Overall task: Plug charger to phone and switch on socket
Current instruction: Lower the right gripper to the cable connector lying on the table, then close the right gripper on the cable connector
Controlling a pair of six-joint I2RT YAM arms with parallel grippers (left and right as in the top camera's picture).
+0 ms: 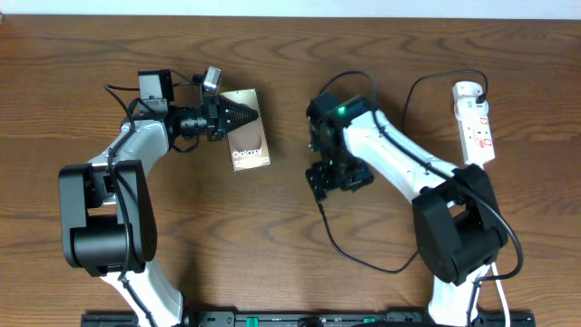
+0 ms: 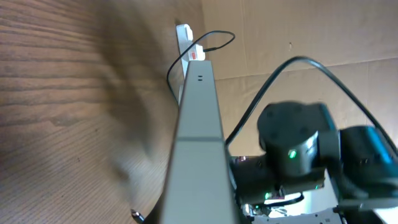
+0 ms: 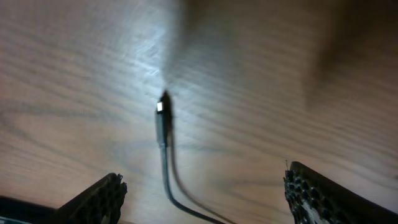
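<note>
First, overhead: one phone (image 1: 249, 141), one charger (image 1: 329, 238), one socket (image 1: 475, 123), two grippers. The left gripper (image 1: 245, 116) was clamped on the phone. The right gripper (image 1: 331, 177), right of the phone, stood spread.

Left wrist: phone edge-on, socket (image 2: 186, 36) beyond its far end.

Right wrist: the charger's plug tip (image 3: 161, 112) lay between the open fingers (image 3: 102, 196), untouched.

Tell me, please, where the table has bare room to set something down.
Bare wood lies along the front middle, between the two arm bases and left of the charger loop, and in the far left corner outside the left arm. It is crowded from the left gripper on the phone, across the right gripper, to the socket.
</note>
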